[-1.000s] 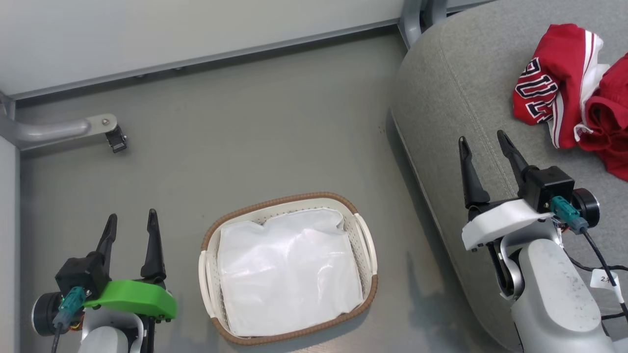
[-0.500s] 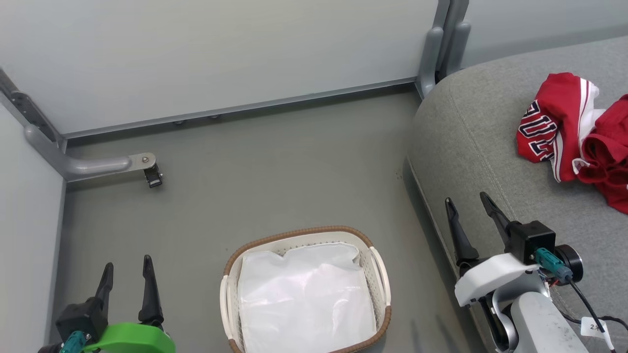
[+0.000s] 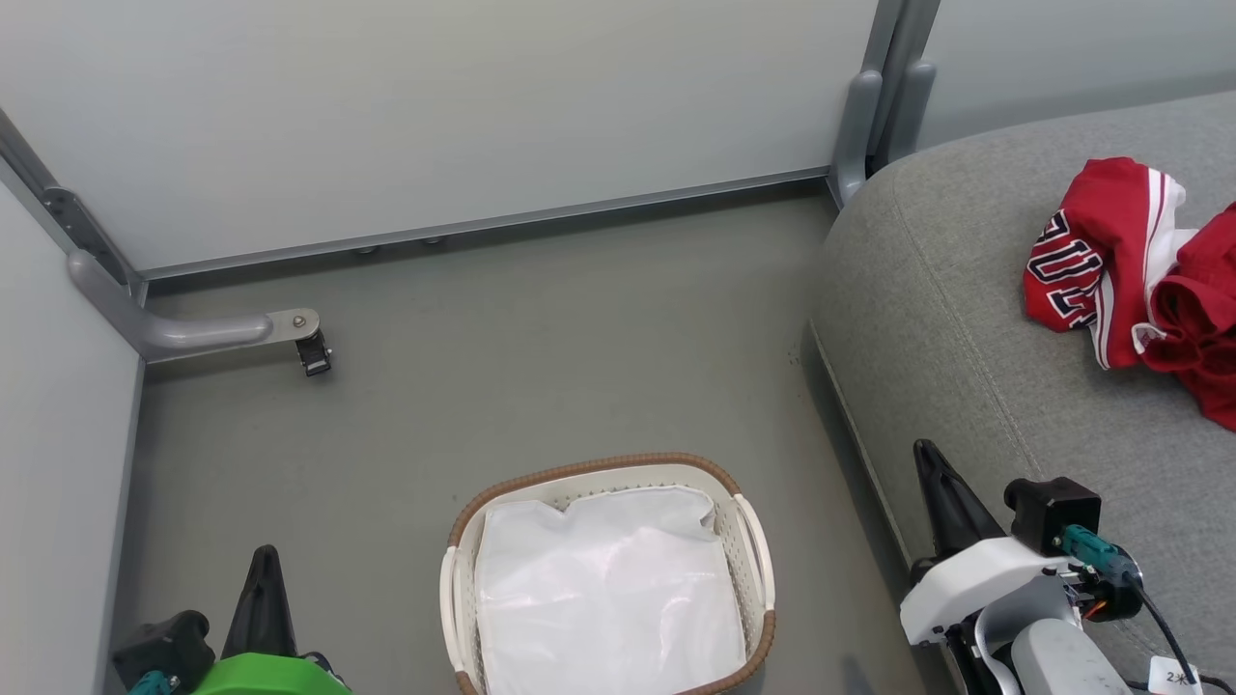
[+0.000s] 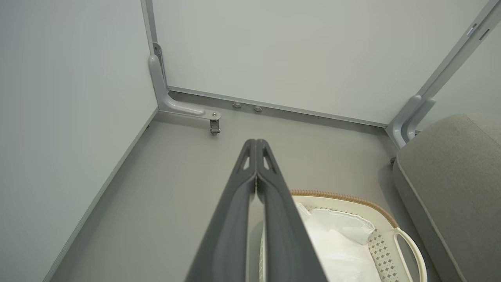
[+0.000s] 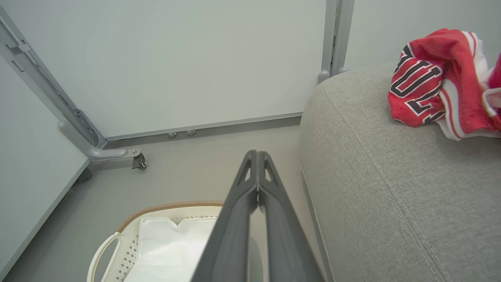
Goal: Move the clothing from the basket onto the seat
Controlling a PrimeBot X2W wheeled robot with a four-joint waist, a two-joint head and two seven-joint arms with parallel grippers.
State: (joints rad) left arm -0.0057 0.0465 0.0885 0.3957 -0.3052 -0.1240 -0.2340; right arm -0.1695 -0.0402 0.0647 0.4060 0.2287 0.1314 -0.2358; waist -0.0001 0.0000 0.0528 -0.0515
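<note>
The clothing (image 3: 1101,241) lies crumpled on the seat (image 3: 966,347), well apart from the basket (image 3: 599,467) and off to its right in the head view. It shows as two red bunches touching each other: one with white stripes and dark lettering, and one plainer bunch beyond it at the picture's edge. The single grey seat stands just beside the basket, with a strip of floor (image 3: 541,367) between them.

The one basket sits on the floor and holds one white sheet (image 3: 608,598), which covers its bottom; no red cloth is in it.

Two grippers flank the basket. The left gripper (image 3: 263,560) is to the basket's left, above the floor, its two fingers pressed together with nothing between them. The right gripper (image 3: 929,456) is to the basket's right, over the seat's near edge, its two fingers likewise closed tip to tip and empty.

Past the basket, two pale wall panels meet at one grey post (image 3: 874,106), and one bracket with a small caster (image 3: 314,352) stands to the basket's far left.
</note>
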